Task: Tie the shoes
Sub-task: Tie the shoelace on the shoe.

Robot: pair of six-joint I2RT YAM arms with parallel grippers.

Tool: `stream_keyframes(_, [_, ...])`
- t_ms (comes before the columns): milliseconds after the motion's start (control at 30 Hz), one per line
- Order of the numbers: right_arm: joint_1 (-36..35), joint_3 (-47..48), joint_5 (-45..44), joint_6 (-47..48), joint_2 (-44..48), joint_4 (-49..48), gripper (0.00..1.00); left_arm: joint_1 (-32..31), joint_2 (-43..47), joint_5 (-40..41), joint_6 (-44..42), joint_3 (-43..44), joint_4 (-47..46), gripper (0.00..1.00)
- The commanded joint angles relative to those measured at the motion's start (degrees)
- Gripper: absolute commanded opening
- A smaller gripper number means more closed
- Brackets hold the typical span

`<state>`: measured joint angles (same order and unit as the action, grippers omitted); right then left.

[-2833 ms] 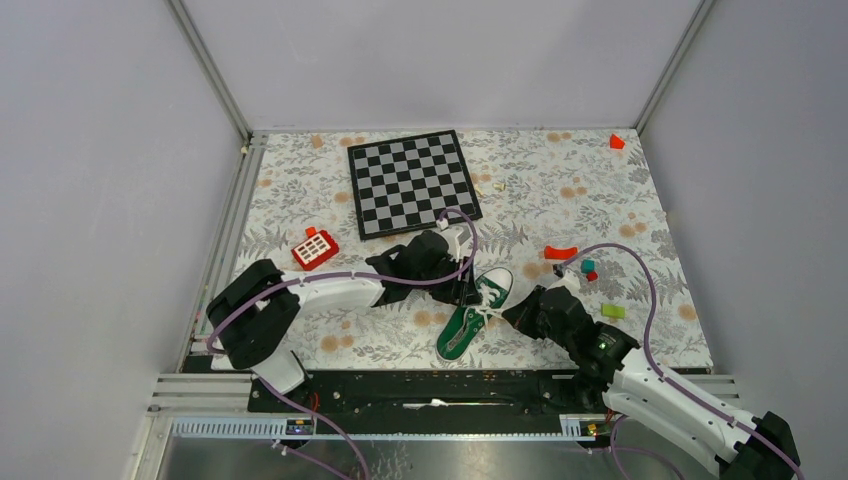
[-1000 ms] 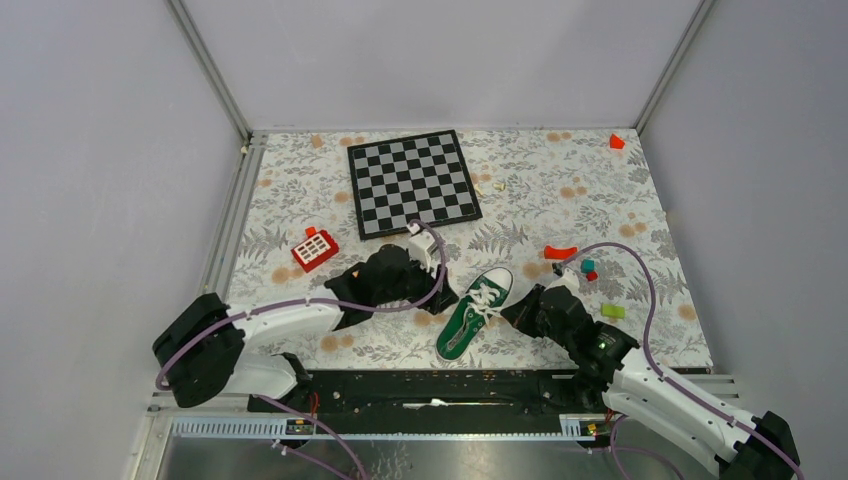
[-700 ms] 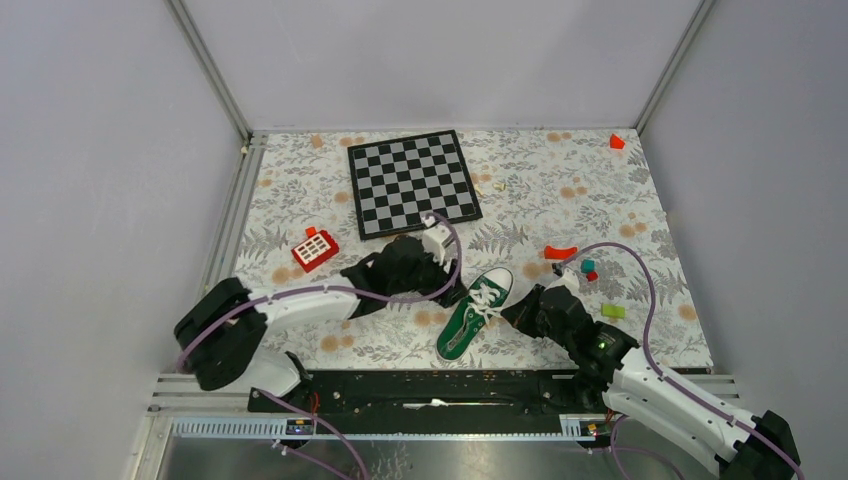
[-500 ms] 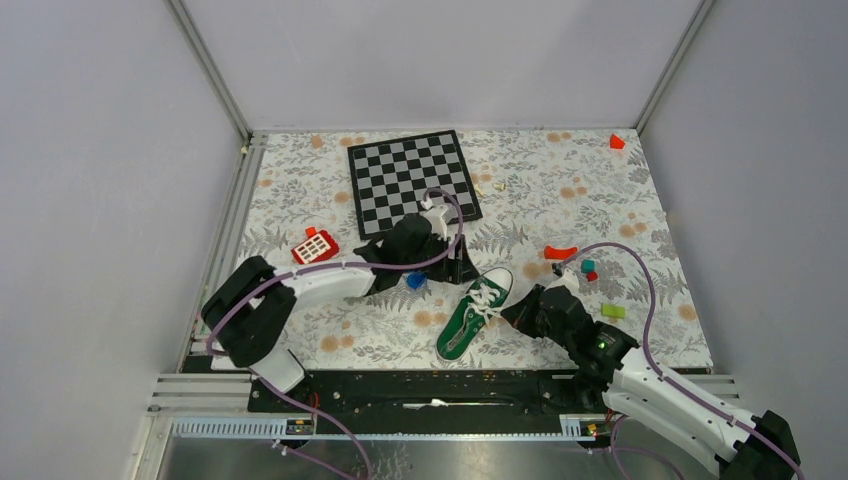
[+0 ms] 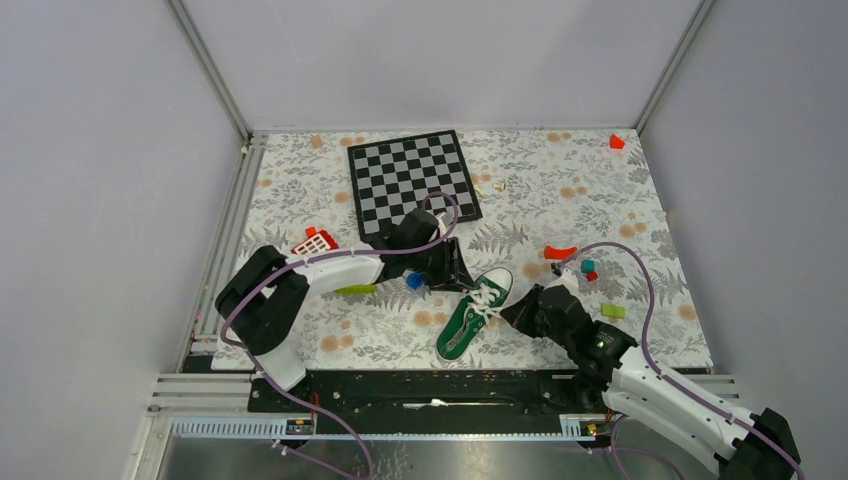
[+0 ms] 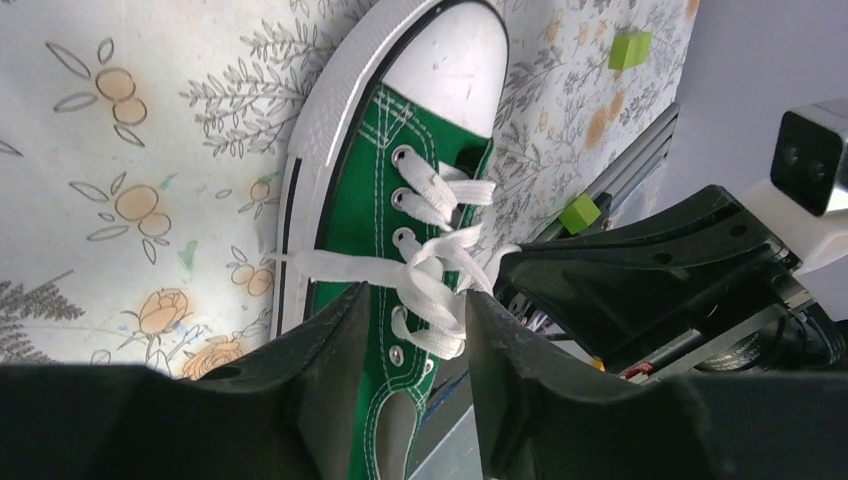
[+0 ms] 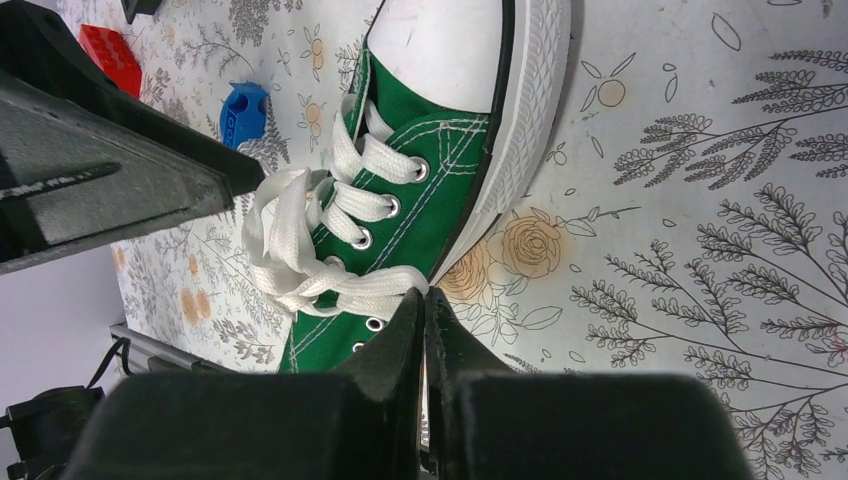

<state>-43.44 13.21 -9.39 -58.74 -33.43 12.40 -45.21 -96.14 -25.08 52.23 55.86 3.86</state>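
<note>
Green sneaker [image 5: 468,318] on desk [image 5: 600,200], grips unclear from above, right wrist view shows right hand [image 7: 425,300] pinched shut on white lace [image 7: 345,287], left wrist view shows left hand [image 6: 415,298] half open

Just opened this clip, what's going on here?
Two arms are working on a green sneaker and its white laces. The right gripper is shut, pinching a lace end beside the shoe. The left gripper hangs part open over the laces, gripping nothing visibly. No bow is tied yet.
</note>
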Motion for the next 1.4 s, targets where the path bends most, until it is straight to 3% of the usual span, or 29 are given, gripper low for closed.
stream_keyframes(0, [0.2,1.5,-0.1,0.5,-0.2,-2.0,0.00,0.0,-0.7,-3.0,0.8,1.7,2.1,0.40])
stream_keyframes(800, [0.2,1.4,0.2,0.5,-0.5,-2.4,0.00,-0.1,-3.7,-6.1,2.9,2.0,-2.9,0.38])
stream_keyframes(1367, [0.1,2.4,0.5,0.7,-1.4,-2.5,0.00,-0.6,2.5,2.5,-4.3,3.1,1.9,0.40])
